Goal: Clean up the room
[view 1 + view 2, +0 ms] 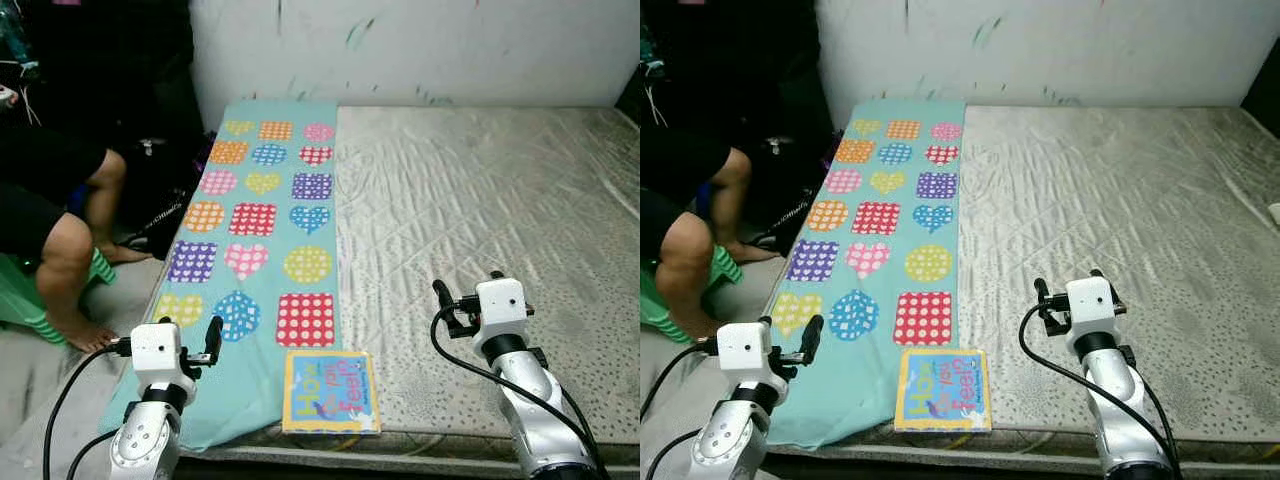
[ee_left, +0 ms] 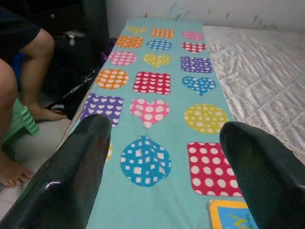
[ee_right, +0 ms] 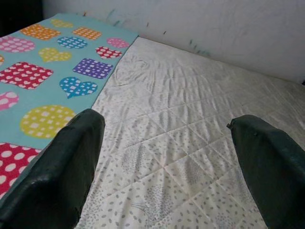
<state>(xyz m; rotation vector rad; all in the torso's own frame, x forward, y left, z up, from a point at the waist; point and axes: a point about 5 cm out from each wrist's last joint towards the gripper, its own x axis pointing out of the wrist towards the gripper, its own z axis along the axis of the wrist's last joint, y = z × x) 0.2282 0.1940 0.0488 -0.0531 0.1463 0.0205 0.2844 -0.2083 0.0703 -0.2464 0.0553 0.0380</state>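
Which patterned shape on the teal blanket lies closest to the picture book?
The red square with white dots, last in the blanket's right column, directly above the book. The blue dotted shape beside it sits farther left.

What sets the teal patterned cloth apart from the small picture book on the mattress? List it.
The teal cloth with dotted hearts, squares and circles is long, soft and runs the bed's length; the square yellow-bordered picture book is small and stiff. The cloth drapes over the mattress's left edge; the book lies at the near edge. Both lie flat on the grey quilted mattress.
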